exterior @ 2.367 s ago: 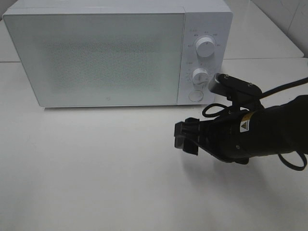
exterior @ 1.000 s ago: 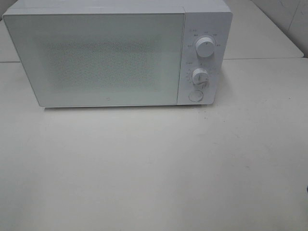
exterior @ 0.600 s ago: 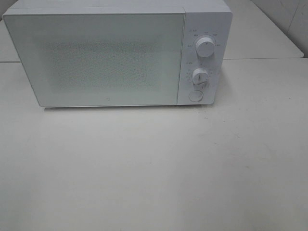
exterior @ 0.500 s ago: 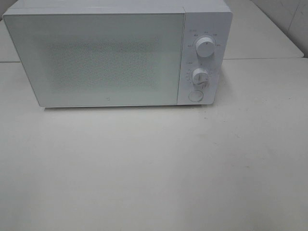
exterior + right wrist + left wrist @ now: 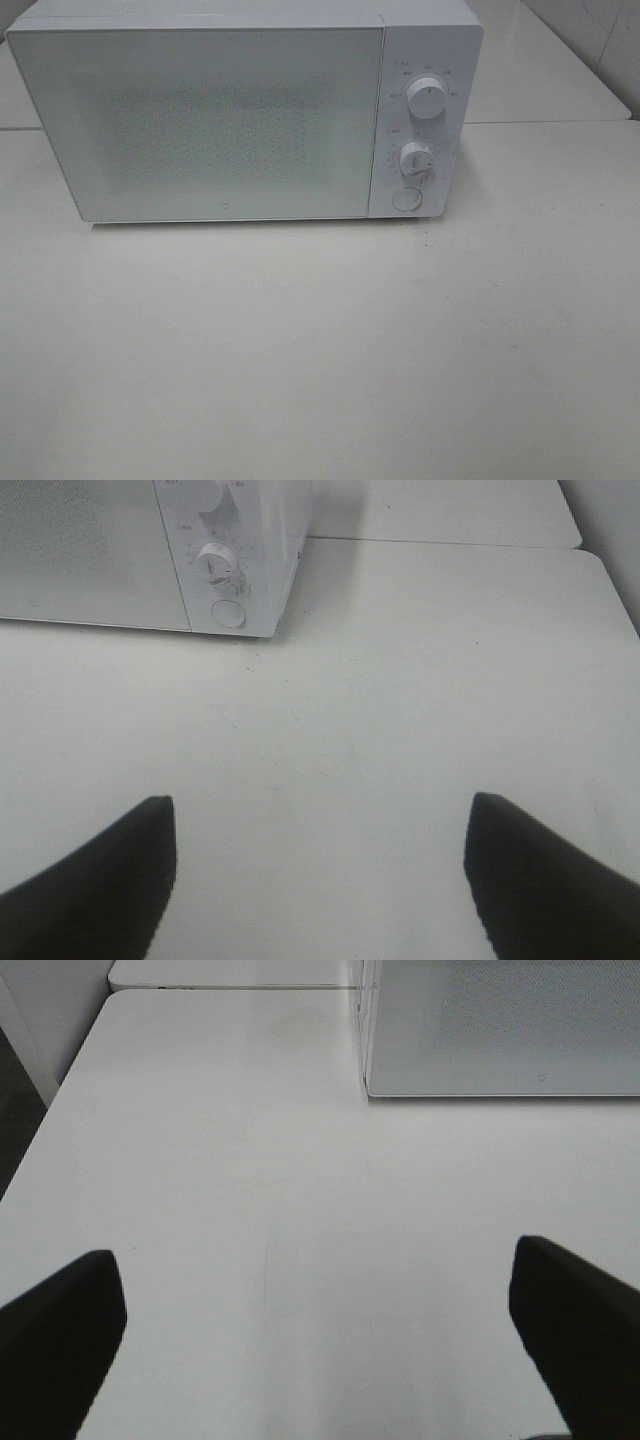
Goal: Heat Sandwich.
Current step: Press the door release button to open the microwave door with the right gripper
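Note:
The white microwave (image 5: 200, 120) stands at the back of the table with its door shut. Its two knobs (image 5: 427, 100) and round button (image 5: 405, 198) are on the right panel. The sandwich is not in view in any frame, and neither is a plate. Neither arm shows in the exterior high view. My left gripper (image 5: 312, 1260) is open and empty over bare table, with the microwave's left front corner (image 5: 500, 1030) ahead of it. My right gripper (image 5: 320, 805) is open and empty, with the microwave's knob panel (image 5: 225, 570) ahead of it.
The white table (image 5: 320, 350) stretches in front of the microwave. Its left edge (image 5: 40, 1150) shows in the left wrist view. A seam to a second table (image 5: 440, 542) runs behind, and the right edge (image 5: 615, 580) shows in the right wrist view.
The right arm, in front of the knob panel 2.4 s ago, has pulled back out of the exterior high view. Nothing has changed over the last second.

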